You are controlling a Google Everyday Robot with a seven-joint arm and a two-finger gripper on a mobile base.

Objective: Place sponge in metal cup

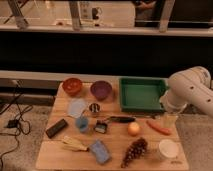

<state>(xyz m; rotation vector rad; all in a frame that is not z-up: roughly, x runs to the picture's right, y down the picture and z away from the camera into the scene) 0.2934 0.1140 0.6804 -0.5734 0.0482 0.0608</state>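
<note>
The sponge (100,151) is a medium-blue block lying flat near the front edge of the wooden table (150,162), left of the middle. The metal cup (94,108) stands upright farther back, between a pale blue sheet (77,107) and the green tray (141,94). My gripper (170,121) hangs below the white arm (187,92) at the table's right side, over the spot just right of the carrot (159,128). It is far from both the sponge and the cup, and nothing shows in it.
A red bowl (72,86) and a purple bowl (101,90) stand at the back. A black block (56,128), a blue cup (82,124), a dark utensil (120,119), an orange fruit (133,129), grapes (134,151), a white cup (168,149) and a yellow item (75,144) crowd the table.
</note>
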